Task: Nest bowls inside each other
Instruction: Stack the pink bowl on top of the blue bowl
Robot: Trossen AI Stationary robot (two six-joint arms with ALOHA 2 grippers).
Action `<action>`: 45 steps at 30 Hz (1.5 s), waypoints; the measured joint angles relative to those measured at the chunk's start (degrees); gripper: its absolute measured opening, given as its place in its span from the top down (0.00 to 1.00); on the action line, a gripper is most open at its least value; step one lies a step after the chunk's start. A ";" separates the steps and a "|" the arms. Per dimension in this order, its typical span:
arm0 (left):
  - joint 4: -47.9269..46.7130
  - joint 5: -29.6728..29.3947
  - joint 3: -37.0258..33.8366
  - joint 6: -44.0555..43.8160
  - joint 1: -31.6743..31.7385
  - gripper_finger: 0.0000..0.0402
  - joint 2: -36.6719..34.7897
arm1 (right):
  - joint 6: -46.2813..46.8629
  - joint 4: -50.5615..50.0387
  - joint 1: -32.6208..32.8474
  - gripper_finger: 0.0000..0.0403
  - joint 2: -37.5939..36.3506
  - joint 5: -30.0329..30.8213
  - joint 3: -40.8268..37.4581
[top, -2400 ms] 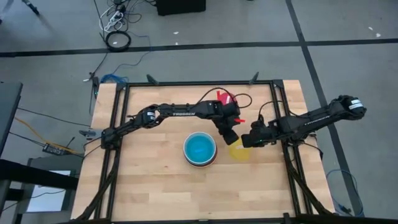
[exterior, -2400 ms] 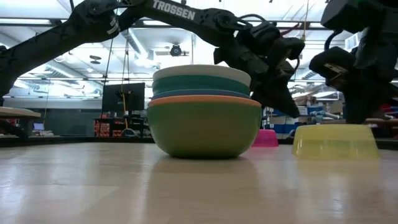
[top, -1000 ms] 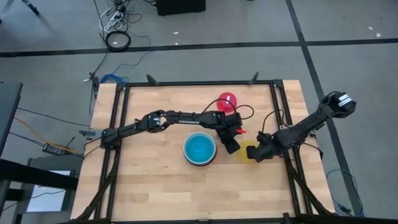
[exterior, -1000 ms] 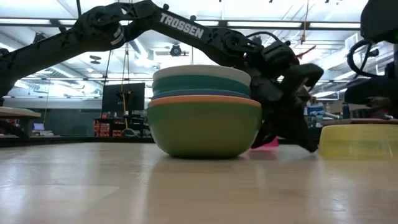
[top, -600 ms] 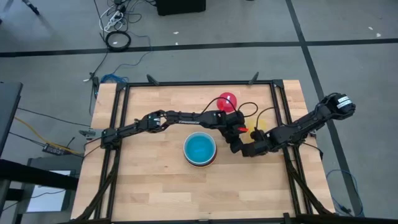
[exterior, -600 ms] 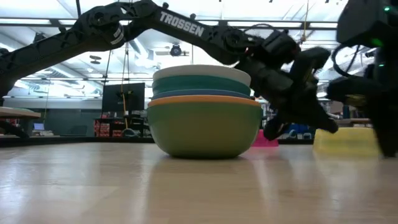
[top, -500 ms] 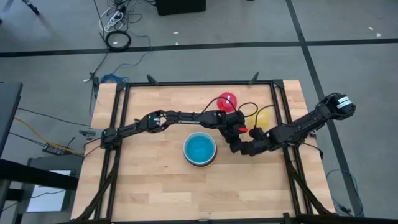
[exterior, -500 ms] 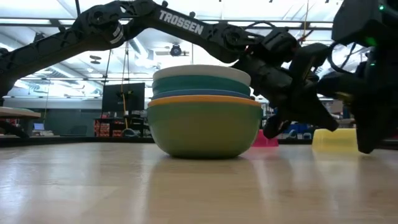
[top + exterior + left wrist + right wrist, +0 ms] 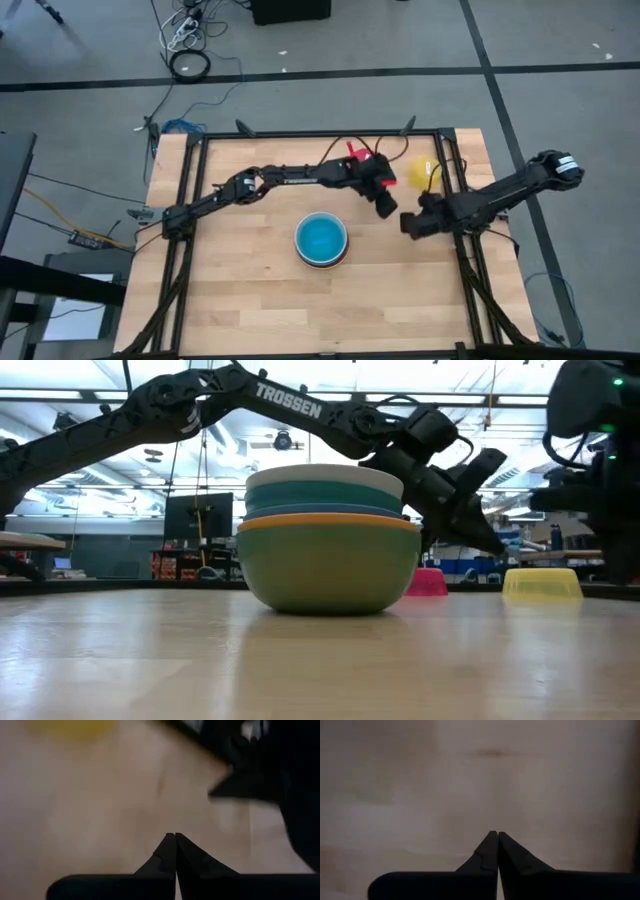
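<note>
Near the table's far right, yellow bowl [image 9: 423,173] rim-down; both tools [image 9: 386,206] [image 9: 409,224] closed, empty.

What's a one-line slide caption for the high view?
Nested bowl stack mid-table; yellow bowl loose near the far edge; left gripper and right gripper both shut and empty between them.

Both arms reach inward, left claw [image 9: 386,206] and right claw [image 9: 408,222] closed, empty.

My left gripper [image 9: 488,535] hangs shut behind the stacked smooth plastic bowls [image 9: 329,540], near an upturned yellow bowl [image 9: 543,583].
</note>
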 joint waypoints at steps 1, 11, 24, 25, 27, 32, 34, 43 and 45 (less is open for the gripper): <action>1.46 -1.04 0.00 -0.25 0.48 0.99 0.02 | -0.34 0.34 -1.23 1.00 -1.14 0.91 0.04; -0.55 -3.69 -0.02 1.25 5.00 0.99 -2.47 | -15.32 7.06 -13.33 1.00 -3.58 7.35 3.57; -20.60 -18.92 -0.28 9.20 12.70 0.99 -7.89 | -33.02 24.18 -29.38 1.00 6.03 1.87 4.24; -20.06 -18.42 -0.27 9.28 13.04 0.99 -7.48 | -33.95 25.05 -30.02 1.00 6.53 1.37 4.24; -18.95 -17.30 -0.25 9.56 13.86 0.99 -7.13 | -35.25 28.28 -30.86 1.00 7.67 0.12 4.24; -16.77 -15.78 -0.31 10.27 15.31 0.99 -5.27 | -36.62 31.24 -31.37 1.00 8.54 -1.19 4.24; -14.62 -15.04 -0.22 9.99 15.64 0.99 -4.13 | -36.65 31.15 -31.37 1.00 8.52 -1.38 4.37; -12.71 -2.06 0.09 6.72 15.98 0.99 -0.50 | -40.09 30.04 -31.33 1.00 8.26 -1.46 8.77; -15.92 -0.63 0.13 6.51 16.01 0.99 -0.52 | -41.07 29.67 -31.33 1.00 8.12 -1.45 9.72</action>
